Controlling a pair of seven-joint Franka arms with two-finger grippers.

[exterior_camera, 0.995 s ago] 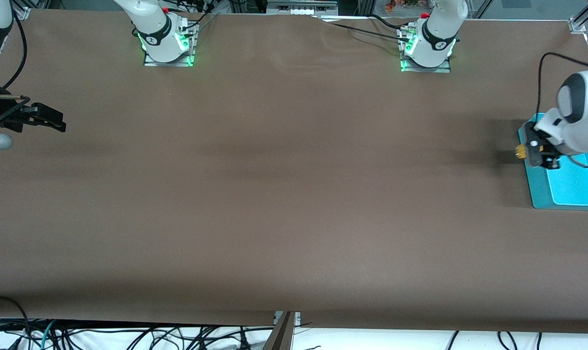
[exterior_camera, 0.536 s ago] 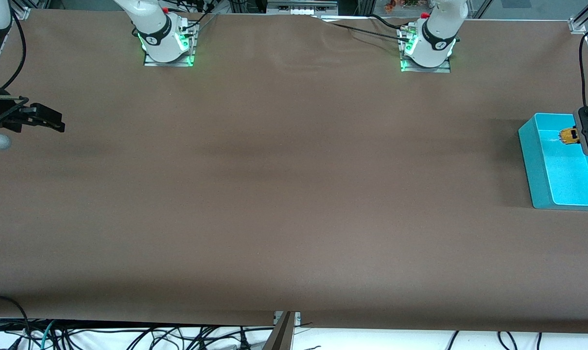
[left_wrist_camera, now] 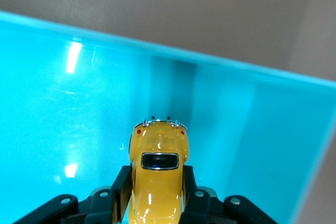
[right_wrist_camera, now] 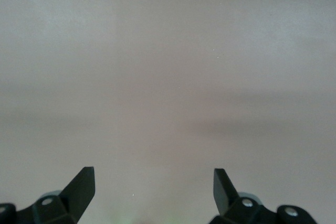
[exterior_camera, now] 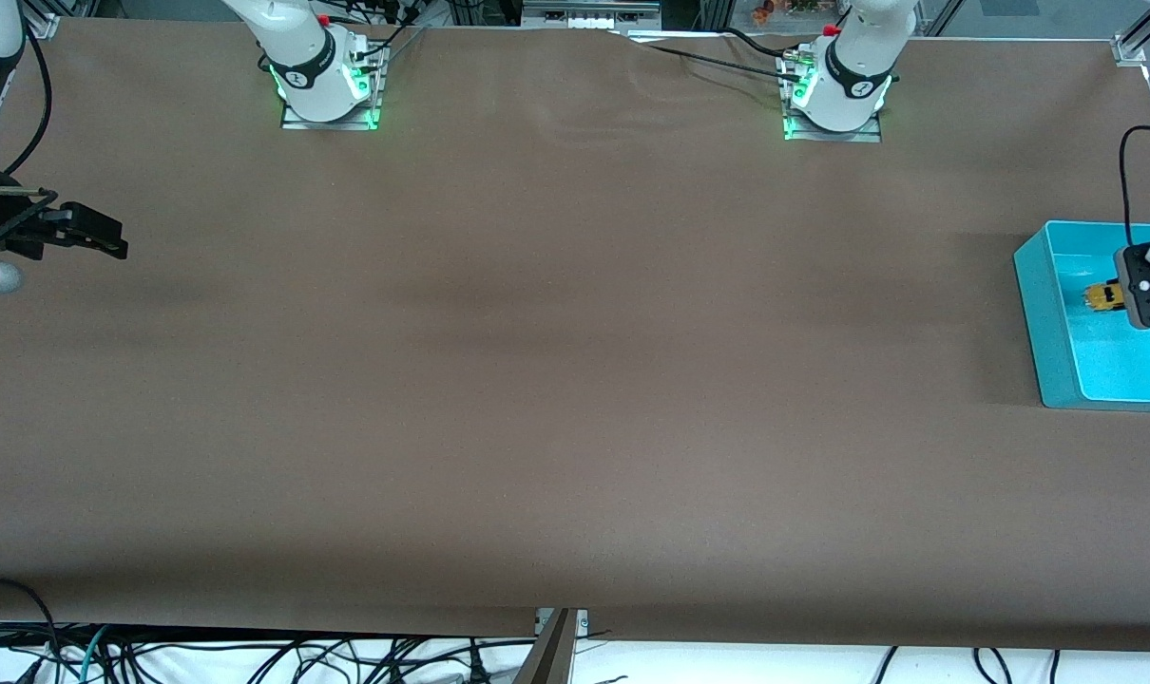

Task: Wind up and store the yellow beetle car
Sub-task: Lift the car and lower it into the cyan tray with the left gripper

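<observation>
The yellow beetle car (exterior_camera: pixel 1102 297) is a tiny rounded toy with a dark rear window. My left gripper (exterior_camera: pixel 1115 296) is shut on it, holding it inside the turquoise bin (exterior_camera: pixel 1039 313) at the left arm's end of the table. In the left wrist view the yellow beetle car (left_wrist_camera: pixel 157 174) sits pinched between both black fingers (left_wrist_camera: pixel 120 192) of the left gripper (left_wrist_camera: pixel 156 187), over the bin's glossy floor (left_wrist_camera: pixel 63 129). My right gripper (exterior_camera: pixel 100 237) waits open over the table at the right arm's end. The right wrist view shows my right gripper (right_wrist_camera: pixel 153 184) with bare brown table between its fingers.
The bin's walls rise around the car on all sides; its rim (left_wrist_camera: pixel 173 53) crosses the left wrist view. A black cable (exterior_camera: pixel 1128 180) loops above the bin. A brown cloth (exterior_camera: pixel 556 380) covers the table.
My left gripper carried the car from the bin's outer edge to over its inside, then lowered it a little. The right arm has not moved.
</observation>
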